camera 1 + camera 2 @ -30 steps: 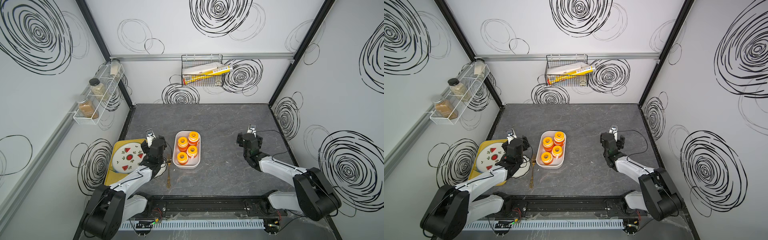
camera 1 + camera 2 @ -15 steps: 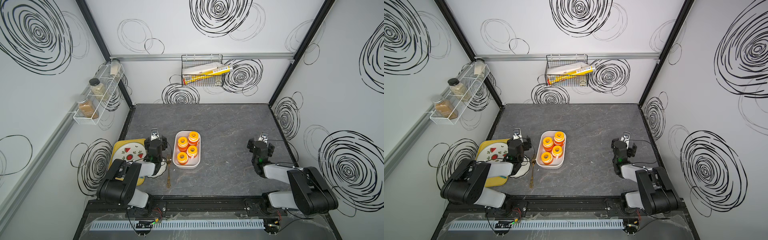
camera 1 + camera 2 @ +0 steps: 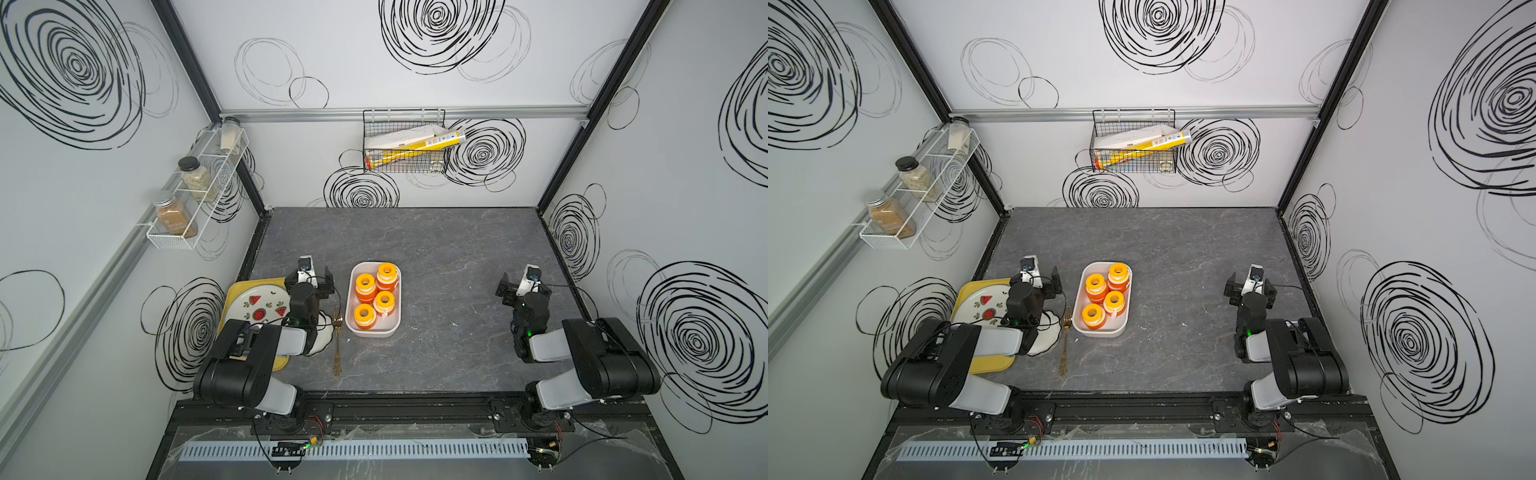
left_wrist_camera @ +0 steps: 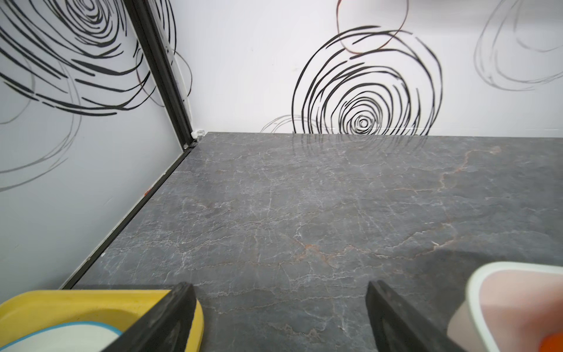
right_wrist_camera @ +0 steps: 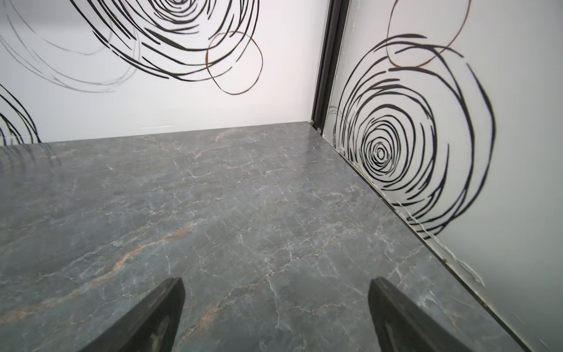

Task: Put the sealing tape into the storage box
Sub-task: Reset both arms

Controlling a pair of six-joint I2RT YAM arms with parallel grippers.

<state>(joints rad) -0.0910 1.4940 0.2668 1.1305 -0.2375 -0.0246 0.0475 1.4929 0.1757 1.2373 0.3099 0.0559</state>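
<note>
the left end effector point(image 4: 278, 286) hangs with its jaws wide and nothing between them, low over the gap between the yellow tray point(image 3: 231, 305) and the storage box point(image 3: 374, 333). its forearm lies across the small scalloped dish point(image 3: 325, 341) and near the watermelon plate point(image 3: 262, 303), so a careless swing of that arm could, i judge, drag the crockery or knock the gold fork point(image 3: 337, 345) lying just beside the box.

the sealing tape point(image 3: 365, 286) is inside the box. four orange tops show, and some rolls look stacked on others, though how many lie beneath i cannot tell. no roll shows loose on the bench in either top view, so the task looks finished or close to it. the stacked rolls stand above the low wall, and a bump to the box could tip one out.

the right end effector point(image 5: 277, 282) is also wide and empty, well apart from the box, near the right wall. contact with that wall is its main risk.

the bench point(image 3: 449, 291) is dark grey marbled stone, smooth. white walls with black swirls enclose it. a spice rack point(image 3: 187, 208) hangs on the left wall and a wire basket point(image 3: 405, 145) on the back wall.
</note>
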